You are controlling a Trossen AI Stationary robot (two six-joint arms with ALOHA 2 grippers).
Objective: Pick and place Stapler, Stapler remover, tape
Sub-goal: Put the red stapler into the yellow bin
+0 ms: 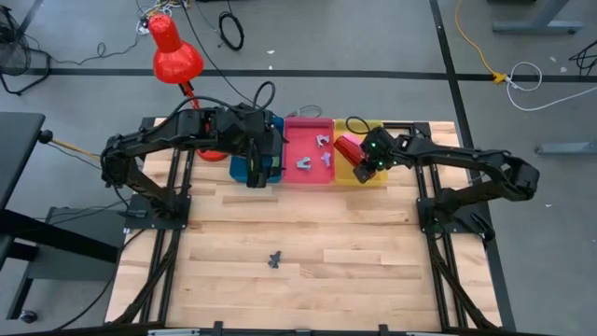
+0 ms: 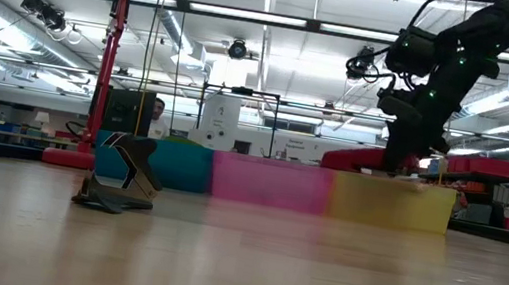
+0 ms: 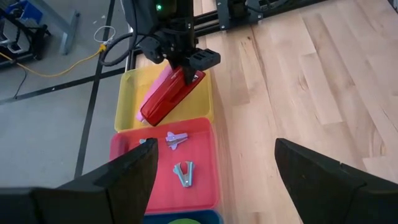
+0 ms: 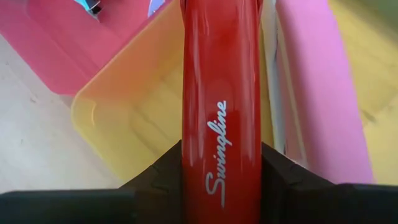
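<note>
Red stapler gripped over the yellow bin

Red and glossy, the Swingline stapler (image 4: 221, 124) is clamped lengthwise between the fingers of the right gripper (image 1: 370, 161), right of centre in the upper part of the high view, hanging over the yellow bin (image 1: 360, 177). A pink stapler (image 4: 320, 93) lies in that bin beside it. The pink bin (image 1: 308, 149), next to it toward the frame's middle, holds several staple removers (image 3: 184, 173). One more staple remover (image 1: 274, 259) lies alone on the wooden table (image 1: 373, 252), lower centre. The left gripper (image 1: 256, 168) hangs above the blue bin (image 1: 241, 170), fingers spread wide and carrying nothing. A round green thing, most likely a tape roll, can be made out in the blue bin.
</note>
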